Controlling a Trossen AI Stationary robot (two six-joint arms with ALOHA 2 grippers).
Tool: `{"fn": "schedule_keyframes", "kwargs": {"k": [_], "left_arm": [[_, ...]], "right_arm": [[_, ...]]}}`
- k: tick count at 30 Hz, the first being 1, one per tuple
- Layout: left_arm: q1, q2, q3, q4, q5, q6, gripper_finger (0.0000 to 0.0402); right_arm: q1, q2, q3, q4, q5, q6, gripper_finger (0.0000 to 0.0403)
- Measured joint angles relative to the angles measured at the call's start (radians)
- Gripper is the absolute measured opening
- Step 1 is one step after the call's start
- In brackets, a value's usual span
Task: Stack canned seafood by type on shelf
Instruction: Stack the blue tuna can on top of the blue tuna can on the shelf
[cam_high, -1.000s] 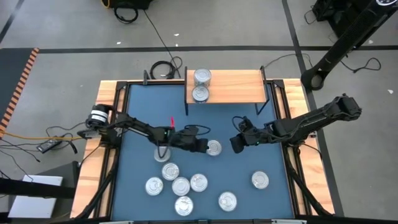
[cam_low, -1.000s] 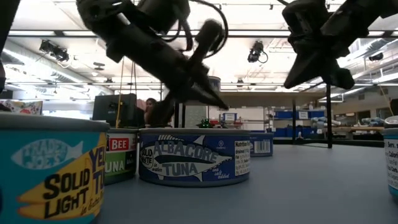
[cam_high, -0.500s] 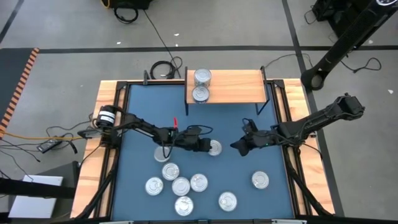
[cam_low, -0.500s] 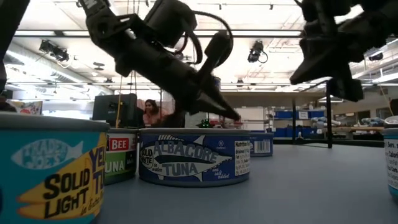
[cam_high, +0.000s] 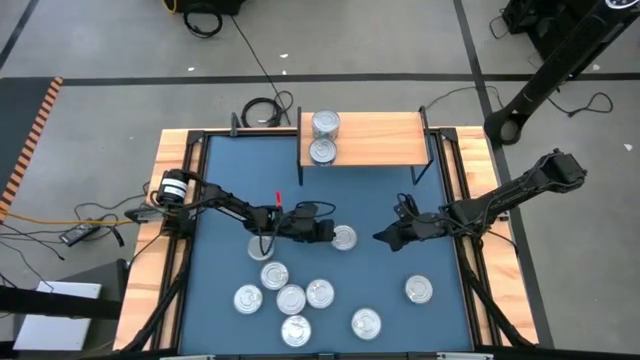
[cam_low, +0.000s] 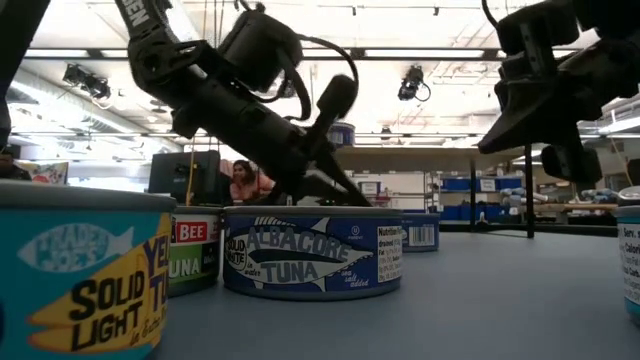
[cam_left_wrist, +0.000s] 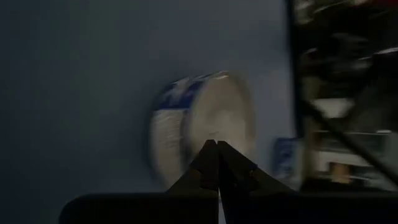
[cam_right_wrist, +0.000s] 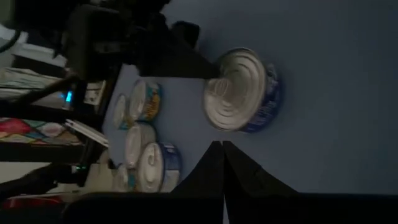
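Both sets of jaws are closed and empty, so you are carrying nothing at this moment. Starting on the left, your left gripper (cam_high: 328, 233) has its closed tips touching or just over the near edge of a lone can (cam_high: 344, 238) in the middle of the blue surface (cam_high: 380, 180); the right wrist view shows the tips resting at that can's silver lid. In front of that arm lies the loose cluster of cans (cam_high: 283, 290), six of them lying close together, unsorted. Moving across, the shelf (cam_high: 385, 140) at the far edge holds only two cans (cam_high: 324, 136), one behind the other at its left end, with the rest of the board bare. On the right, your right gripper (cam_high: 384, 237) hovers just beside the lone can from the other side, and two more single cans sit near the front right.

By my reading you are early in the job: two cans are placed and nine are left on the surface, none yet stacked by type.
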Motion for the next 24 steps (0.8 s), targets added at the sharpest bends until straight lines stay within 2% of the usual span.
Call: {"fn": "schedule_keyframes", "kwargs": {"k": [6,9,14,24], "left_arm": [[-0.005,-0.006,-0.130,0.235,-0.030,-0.067,0.0000],[-0.004,-0.006,-0.144,0.277,-0.024,-0.049,0.0000],[-0.002,-0.004,-0.096,0.179,0.023,0.004,0.0000],[0.004,-0.006,-0.077,0.097,0.016,0.016,0.0000]], "right_arm": [[0.000,0.015,0.001,0.008,0.000,-0.006,0.0002],[0.000,0.023,0.002,0.019,-0.001,-0.005,0.0002],[-0.003,0.026,0.001,0.013,0.000,0.000,0.0003],[-0.003,0.024,0.001,0.032,0.000,-0.003,0.0005]]}}
